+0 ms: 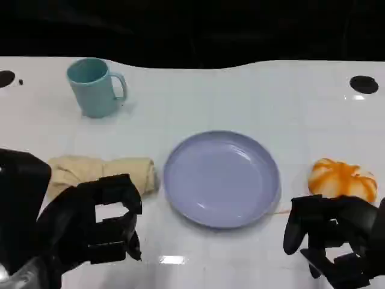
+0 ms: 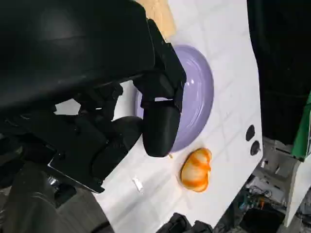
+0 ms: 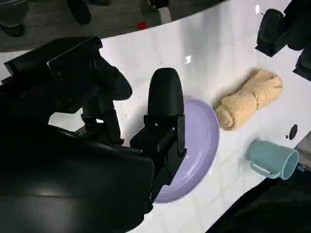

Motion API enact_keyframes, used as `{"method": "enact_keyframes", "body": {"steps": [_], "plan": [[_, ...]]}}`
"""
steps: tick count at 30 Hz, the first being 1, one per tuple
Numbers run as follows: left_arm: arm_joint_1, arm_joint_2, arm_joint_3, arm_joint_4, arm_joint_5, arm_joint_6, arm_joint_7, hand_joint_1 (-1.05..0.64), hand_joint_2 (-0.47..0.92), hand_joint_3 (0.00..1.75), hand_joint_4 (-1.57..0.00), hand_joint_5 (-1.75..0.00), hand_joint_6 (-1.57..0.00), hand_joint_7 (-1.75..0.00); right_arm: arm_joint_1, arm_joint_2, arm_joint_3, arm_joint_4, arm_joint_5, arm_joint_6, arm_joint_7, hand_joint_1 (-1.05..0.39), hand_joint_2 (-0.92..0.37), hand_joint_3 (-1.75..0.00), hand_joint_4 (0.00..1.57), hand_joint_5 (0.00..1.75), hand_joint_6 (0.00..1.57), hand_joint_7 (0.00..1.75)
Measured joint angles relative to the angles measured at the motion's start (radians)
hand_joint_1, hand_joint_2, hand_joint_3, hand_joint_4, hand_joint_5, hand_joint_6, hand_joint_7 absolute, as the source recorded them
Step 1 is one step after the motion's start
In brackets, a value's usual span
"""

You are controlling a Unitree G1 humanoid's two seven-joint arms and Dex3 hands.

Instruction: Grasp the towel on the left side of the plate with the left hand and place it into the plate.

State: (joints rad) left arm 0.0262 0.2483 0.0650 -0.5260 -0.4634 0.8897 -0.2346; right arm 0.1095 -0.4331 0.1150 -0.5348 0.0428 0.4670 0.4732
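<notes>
A rolled beige towel lies on the white table just left of the lavender plate; it also appears in the right wrist view. My left hand hovers in front of the towel at the lower left, fingers closed and holding nothing. The plate has nothing in it. My right hand sits at the lower right, in front of an orange pumpkin-shaped object, fingers closed and not holding anything.
A teal mug stands at the back left, well behind the towel. The orange object lies right of the plate. Dark round holes mark the table's far corners. The table's far edge runs along the dark background.
</notes>
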Motion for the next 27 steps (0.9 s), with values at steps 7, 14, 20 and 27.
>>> {"method": "enact_keyframes", "body": {"steps": [7,14,20,27], "plan": [[0.000,-0.004,0.000,0.000,0.000,0.004,0.007,-0.07,0.54,1.32,-0.84,-1.75,-0.75,-1.71,0.000,0.000,0.001,0.000,-0.001,0.002,-0.001,0.06,-0.59,-1.07,0.70,1.68,0.69,1.42],[0.000,-0.005,0.000,0.000,0.000,0.004,0.008,-0.07,0.55,1.32,-0.84,-1.75,-0.75,-1.70,0.000,0.000,0.001,0.000,0.000,0.002,-0.001,0.05,-0.59,-1.07,0.71,1.68,0.69,1.42],[0.000,-0.008,0.002,0.000,-0.003,0.010,0.010,-0.07,0.55,1.31,-0.84,-1.75,-0.76,-1.70,0.000,0.000,0.001,0.000,0.000,0.002,-0.001,0.05,-0.58,-1.08,0.70,1.68,0.70,1.42],[0.000,-0.011,0.003,0.000,-0.003,0.012,0.010,-0.07,0.55,1.32,-0.85,-1.75,-0.76,-1.70,0.000,0.000,0.004,0.000,0.000,0.002,-0.001,0.05,-0.59,-1.08,0.70,1.68,0.69,1.42]]}}
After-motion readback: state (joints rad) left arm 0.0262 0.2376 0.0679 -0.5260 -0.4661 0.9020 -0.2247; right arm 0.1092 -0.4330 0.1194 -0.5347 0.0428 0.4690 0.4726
